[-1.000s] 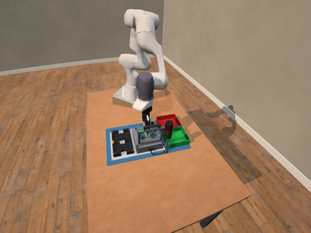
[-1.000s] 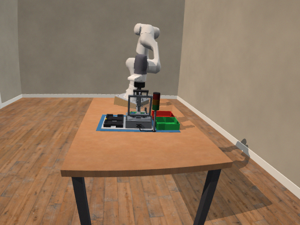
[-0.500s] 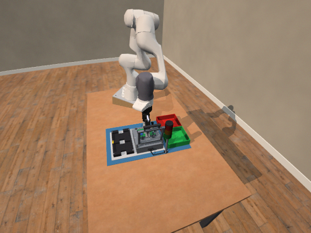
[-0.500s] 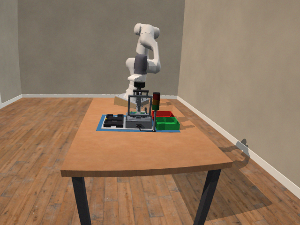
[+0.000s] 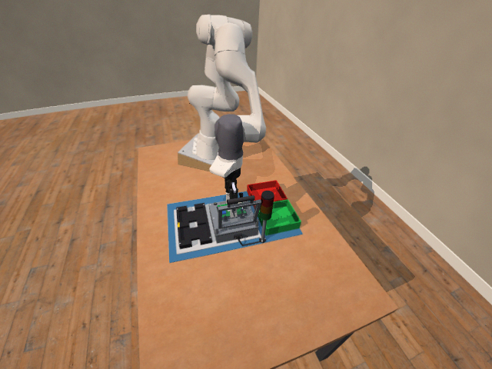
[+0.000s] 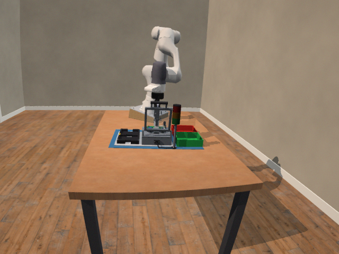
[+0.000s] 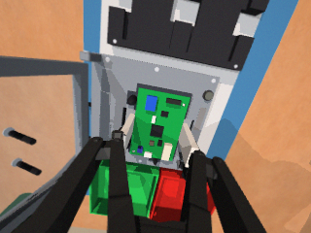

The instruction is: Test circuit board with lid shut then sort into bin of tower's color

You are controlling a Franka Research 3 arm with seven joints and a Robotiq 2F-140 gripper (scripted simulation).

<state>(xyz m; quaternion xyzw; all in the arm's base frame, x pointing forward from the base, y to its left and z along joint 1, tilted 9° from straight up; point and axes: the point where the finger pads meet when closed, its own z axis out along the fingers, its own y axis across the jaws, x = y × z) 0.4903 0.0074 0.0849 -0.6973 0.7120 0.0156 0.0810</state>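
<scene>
The green circuit board (image 7: pixel 158 123) sits between my fingertips over the grey tester plate (image 7: pixel 161 90), slightly skewed, with its white connector end (image 7: pixel 165 152) toward the bins. My gripper (image 7: pixel 156 126) is shut on the board, with its pale pads on the two long sides. I cannot tell whether the board rests on the pins. In the top view the gripper (image 5: pixel 232 194) reaches down into the tester (image 5: pixel 234 227) behind the open lid (image 5: pixel 239 207). The lid (image 6: pixel 156 115) stands upright. The black tray (image 5: pixel 193 224) has both pockets empty. The signal tower (image 5: pixel 267 202) shows no bright light.
The red bin (image 5: pixel 267 189) and the green bin (image 5: pixel 282 217) stand beside the tester on the blue mat. In the wrist view both bins lie under my fingers: green (image 7: pixel 123 189), red (image 7: pixel 167 194). The open lid frame (image 7: pixel 44 126) stands close at the left.
</scene>
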